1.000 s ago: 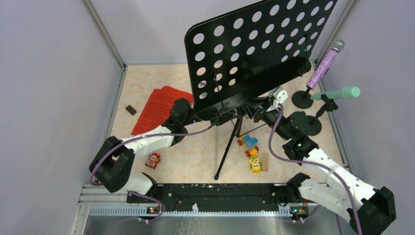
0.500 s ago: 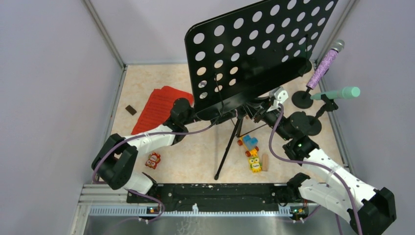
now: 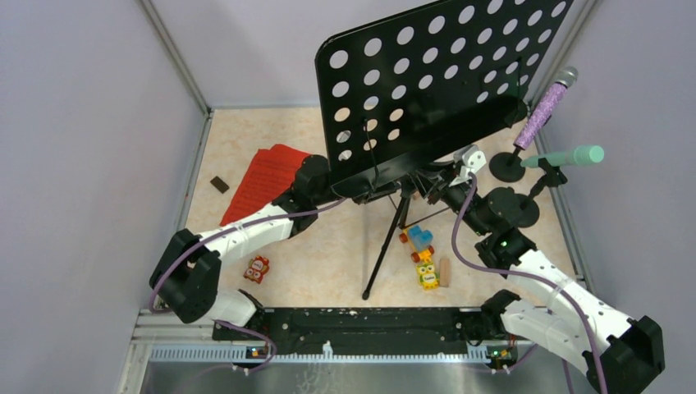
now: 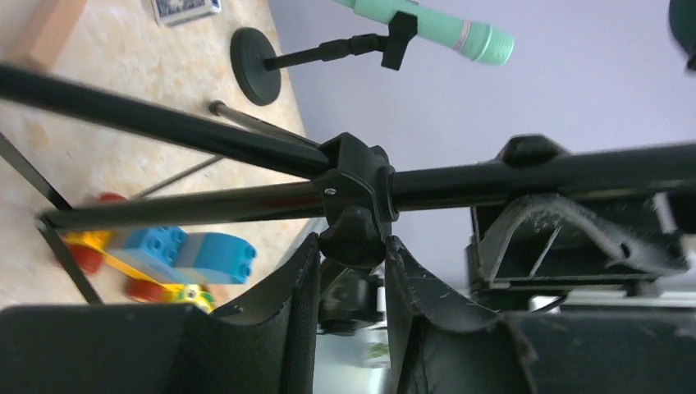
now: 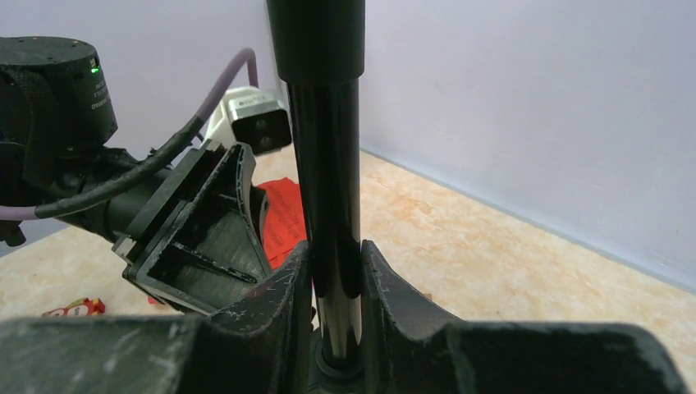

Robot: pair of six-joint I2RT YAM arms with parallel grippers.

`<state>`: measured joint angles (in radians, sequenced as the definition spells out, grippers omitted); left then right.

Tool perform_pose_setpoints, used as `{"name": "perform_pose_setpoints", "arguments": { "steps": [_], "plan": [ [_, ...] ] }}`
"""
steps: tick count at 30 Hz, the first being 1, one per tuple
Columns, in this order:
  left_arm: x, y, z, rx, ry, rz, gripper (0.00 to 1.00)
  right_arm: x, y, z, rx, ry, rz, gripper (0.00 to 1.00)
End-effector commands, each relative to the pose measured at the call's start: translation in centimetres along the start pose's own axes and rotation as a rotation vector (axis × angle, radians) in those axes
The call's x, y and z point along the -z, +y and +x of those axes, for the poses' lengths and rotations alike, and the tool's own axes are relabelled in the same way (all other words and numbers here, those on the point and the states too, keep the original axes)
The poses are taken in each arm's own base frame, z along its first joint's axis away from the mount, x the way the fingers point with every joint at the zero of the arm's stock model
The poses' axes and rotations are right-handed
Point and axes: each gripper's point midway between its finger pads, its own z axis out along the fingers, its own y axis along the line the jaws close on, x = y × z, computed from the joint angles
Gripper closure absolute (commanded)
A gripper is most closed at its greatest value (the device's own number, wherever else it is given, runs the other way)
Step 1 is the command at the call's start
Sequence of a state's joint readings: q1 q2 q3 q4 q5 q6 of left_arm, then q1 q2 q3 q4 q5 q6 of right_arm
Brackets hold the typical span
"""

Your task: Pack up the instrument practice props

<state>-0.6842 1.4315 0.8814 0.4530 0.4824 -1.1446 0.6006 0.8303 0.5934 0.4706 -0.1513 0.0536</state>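
Observation:
The black perforated music rack (image 3: 435, 82) stands on its tripod legs (image 3: 386, 246) mid-table. My left gripper (image 3: 349, 190) is under the rack's lower edge; in the left wrist view it (image 4: 351, 242) is shut on the black clamp knob (image 4: 354, 234) of the stand. My right gripper (image 3: 427, 182) is shut on the stand's pole (image 5: 327, 205), as the right wrist view (image 5: 330, 250) shows. Red sheet-music pages (image 3: 267, 180) lie at the left. The purple microphone (image 3: 546, 107) and the mint-green microphone (image 3: 566, 156) sit in round-based holders (image 3: 507, 167) at the right.
A red owl figure (image 3: 257, 268), a blue brick toy car (image 3: 418, 240), a green owl figure (image 3: 426, 275) and a wooden block (image 3: 446, 268) lie near the tripod. A small dark block (image 3: 219, 184) lies at the left. Purple walls enclose the table.
My left gripper has turned under the rack. The rack has shifted and tilted slightly to the right. The right arm has stayed put.

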Motion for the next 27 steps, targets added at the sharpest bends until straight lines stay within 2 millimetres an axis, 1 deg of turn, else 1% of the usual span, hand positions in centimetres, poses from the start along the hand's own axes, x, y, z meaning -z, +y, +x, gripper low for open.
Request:
{"name": "perform_pose_setpoints", "arguments": {
  "steps": [1,3,6,11,19,23,25,26,27],
  "plan": [
    [0.2,2.6,-0.2,0.407,-0.083,-0.142,1.00,0.7,1.5,2.1,-0.048,0.079,-0.063,1.00],
    [0.1,1.9,-0.2,0.479,-0.071,-0.112,1.00,0.8,1.5,2.1,-0.044,0.079,-0.063,1.00],
    [0.0,0.9,-0.5,0.520,-0.067,-0.083,1.00,0.8,1.4,1.8,-0.036,0.079,-0.059,1.00],
    [0.8,-0.1,-0.8,0.640,-0.096,-0.030,1.00,0.8,1.3,1.4,-0.023,0.077,-0.056,1.00],
    [1.7,-0.2,-0.7,0.758,-0.111,-0.037,1.00,0.7,1.4,1.7,-0.027,0.079,-0.059,1.00],
    [1.8,-0.2,-0.9,0.769,-0.122,-0.034,1.00,0.6,1.4,1.7,-0.029,0.081,-0.060,1.00],
    [1.9,-0.4,-1.4,0.753,-0.149,-0.001,1.00,0.7,1.4,1.7,-0.028,0.082,-0.059,1.00],
    [1.9,-0.4,-1.7,0.737,-0.164,0.020,0.94,0.7,1.4,1.7,-0.025,0.082,-0.060,1.00],
    [2.0,-0.5,-2.0,0.718,-0.179,0.047,0.83,0.7,1.3,1.7,-0.025,0.084,-0.058,1.00]
  ]
}}
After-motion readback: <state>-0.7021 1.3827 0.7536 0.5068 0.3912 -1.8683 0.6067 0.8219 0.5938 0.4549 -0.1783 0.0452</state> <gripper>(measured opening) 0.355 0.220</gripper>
